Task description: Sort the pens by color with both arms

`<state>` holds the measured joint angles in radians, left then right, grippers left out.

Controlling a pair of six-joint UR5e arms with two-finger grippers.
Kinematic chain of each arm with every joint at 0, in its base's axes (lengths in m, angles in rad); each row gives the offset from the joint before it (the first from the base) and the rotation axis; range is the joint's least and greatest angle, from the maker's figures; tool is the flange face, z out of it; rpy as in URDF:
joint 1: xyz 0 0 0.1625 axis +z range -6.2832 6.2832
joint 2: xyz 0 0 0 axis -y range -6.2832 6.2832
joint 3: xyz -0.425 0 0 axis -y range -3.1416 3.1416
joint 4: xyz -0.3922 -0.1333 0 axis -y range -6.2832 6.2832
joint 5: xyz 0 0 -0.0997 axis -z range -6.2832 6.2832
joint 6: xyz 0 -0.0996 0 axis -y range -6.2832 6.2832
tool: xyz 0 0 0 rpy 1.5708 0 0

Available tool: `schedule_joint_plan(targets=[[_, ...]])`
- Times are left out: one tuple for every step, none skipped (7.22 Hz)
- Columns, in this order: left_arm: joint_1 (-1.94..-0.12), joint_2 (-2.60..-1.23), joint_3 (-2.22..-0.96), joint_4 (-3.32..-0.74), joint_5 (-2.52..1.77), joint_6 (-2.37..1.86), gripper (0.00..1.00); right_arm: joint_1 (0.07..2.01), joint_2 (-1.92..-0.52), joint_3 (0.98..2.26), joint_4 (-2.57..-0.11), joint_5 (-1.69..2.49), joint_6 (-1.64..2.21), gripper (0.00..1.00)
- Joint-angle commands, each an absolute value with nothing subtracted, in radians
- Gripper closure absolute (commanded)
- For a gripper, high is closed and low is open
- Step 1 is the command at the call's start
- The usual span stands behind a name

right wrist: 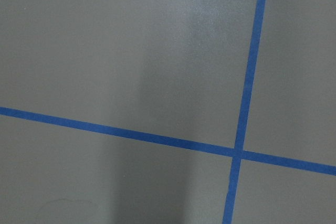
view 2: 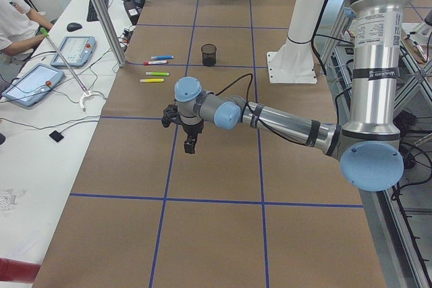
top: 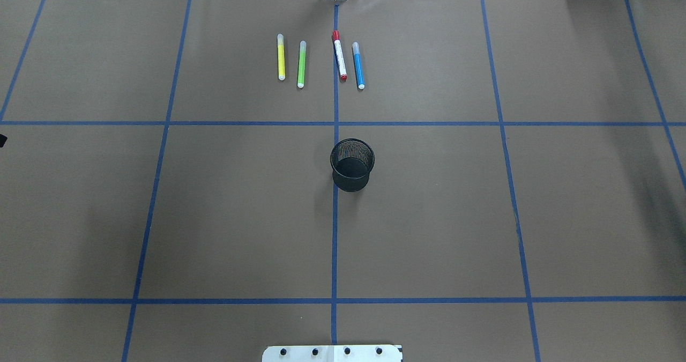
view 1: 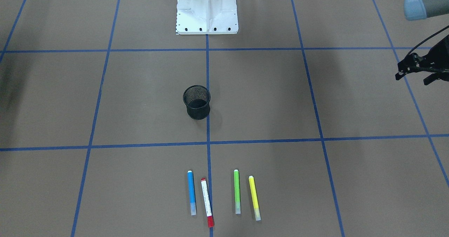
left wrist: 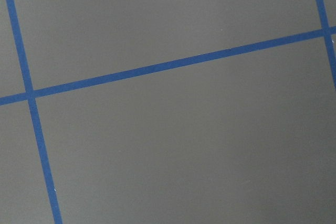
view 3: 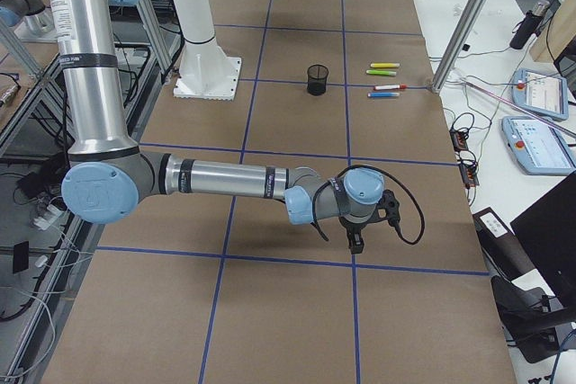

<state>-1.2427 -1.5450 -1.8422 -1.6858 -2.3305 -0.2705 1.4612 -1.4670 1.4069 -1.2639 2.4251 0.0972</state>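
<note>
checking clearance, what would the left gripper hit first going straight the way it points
The left gripper points down, so likely just the brown paper table; nothing else shows below it.

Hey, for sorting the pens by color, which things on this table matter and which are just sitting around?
For the job: blue pen, red-ended white pen, lime green pen, yellow pen, left arm, right arm.

Just lying about: black mesh cup, white pedestal base.
</note>
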Motion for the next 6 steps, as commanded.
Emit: schedule_joint_plan(targets=[[-1.241,-1.548,-1.841,-1.686,-2.332,-0.275,0.0,1.442,-1.466,1.422,-1.273,2.387,0.095,0.0],[-1.246,-1.542,-1.856,-1.681,-2.336,-0.265,0.0,1.439,-1.462,1.422,-1.317,2.375,0.095,0.0],[-1.274,-1.548,-1.853,-1.672,-2.344,-0.259,0.0,1.434,-1.447,1.436,-1.36,2.375,0.094,0.0],[-1.301,-1.548,-1.835,-1.671,-2.33,-0.164,0.0,1.439,-1.424,1.469,-1.461,2.375,0.08,0.0],[-1.389,-1.552,-1.754,-1.671,-2.335,0.006,0.0,1.456,-1.422,1.514,-1.576,2.373,0.005,0.0],[-1.431,-1.56,-1.705,-1.671,-2.335,0.062,0.0,1.492,-1.428,1.546,-1.621,2.372,-0.055,0.0]])
